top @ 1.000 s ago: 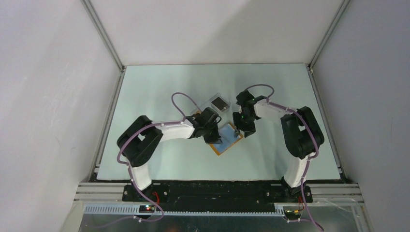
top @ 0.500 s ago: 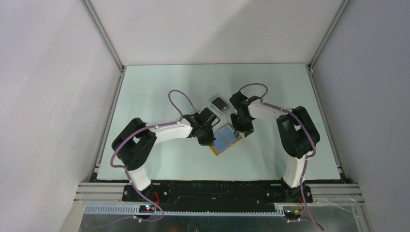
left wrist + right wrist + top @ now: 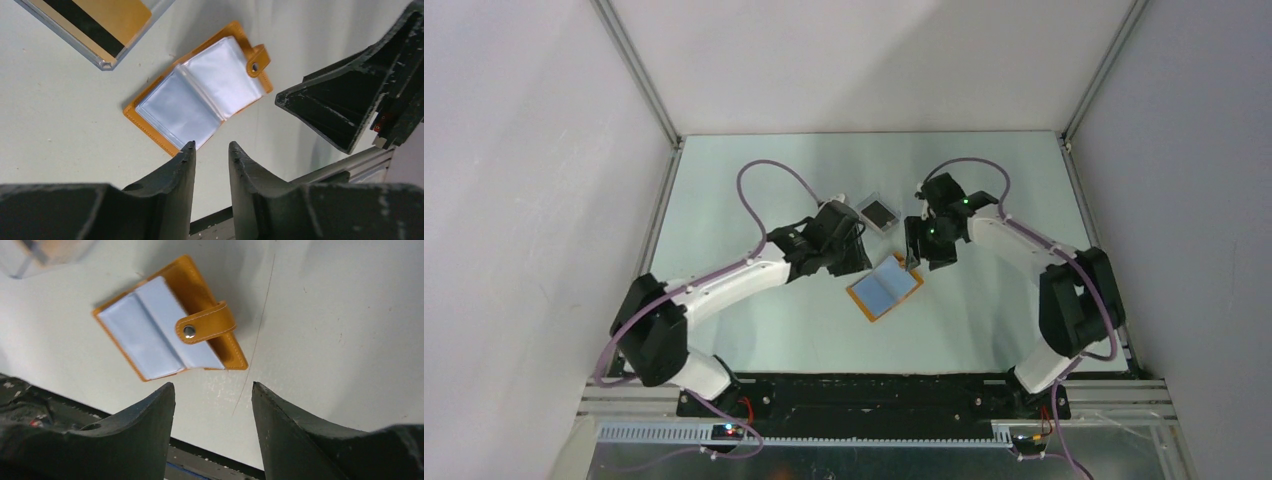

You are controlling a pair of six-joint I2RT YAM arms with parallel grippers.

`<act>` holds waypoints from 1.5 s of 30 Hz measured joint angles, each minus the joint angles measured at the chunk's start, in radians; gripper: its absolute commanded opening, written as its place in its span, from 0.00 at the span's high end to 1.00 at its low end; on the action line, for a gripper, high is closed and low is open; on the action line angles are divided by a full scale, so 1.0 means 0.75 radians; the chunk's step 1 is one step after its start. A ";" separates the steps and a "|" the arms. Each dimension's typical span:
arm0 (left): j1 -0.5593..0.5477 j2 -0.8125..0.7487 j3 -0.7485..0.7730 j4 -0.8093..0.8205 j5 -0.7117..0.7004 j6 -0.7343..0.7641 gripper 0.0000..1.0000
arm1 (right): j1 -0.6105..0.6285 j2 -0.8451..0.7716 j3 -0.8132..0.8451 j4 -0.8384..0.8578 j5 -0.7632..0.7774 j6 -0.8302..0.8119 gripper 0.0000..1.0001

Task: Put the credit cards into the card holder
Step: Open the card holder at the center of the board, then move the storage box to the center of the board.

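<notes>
1. Left gripper (image 3: 211,147): fingers only a slit apart, nothing in them. It hangs by the holder's (image 3: 200,92) far left edge, not touching it.
2. Right gripper (image 3: 212,387): fingers spread wide, also empty. It's above bare table (image 3: 984,320), just off the holder's tab (image 3: 205,325) side.
3. The holder lies open and flat between the two arms, clear sleeves up. The sleeves look pale blue, and I can't tell if a card is already in one.
4. The only card (image 3: 120,15) I can clearly spot is gold with a black stripe, sitting in a clear case (image 3: 107,64) just past the holder. A second case (image 3: 879,212) with a dark centre is nearby.
5. What I'd worry about:
   - Nobody's pinning the holder. Push a card at a sleeve and the whole thing probably slides.
   - The tab is flopped across one page, so it could block the sleeve mouth or snag a card.
   - Flat card, hard table, blunt fingers: easy to scoot it around instead of lifting it.
   - Both arms crowd the same spot, so a bump looks likely.
</notes>
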 measured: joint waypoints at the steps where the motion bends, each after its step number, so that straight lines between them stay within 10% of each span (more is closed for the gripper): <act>1: 0.004 -0.023 0.000 0.002 -0.006 0.001 0.60 | -0.009 -0.032 0.000 0.002 -0.017 0.001 0.37; 25: 0.428 -0.183 -0.209 0.074 0.108 0.045 0.53 | 0.010 0.078 0.300 0.028 -0.253 0.005 0.42; 45: 0.490 0.362 0.091 0.054 0.134 0.238 0.57 | 0.010 0.719 1.024 -0.074 -0.425 0.014 0.45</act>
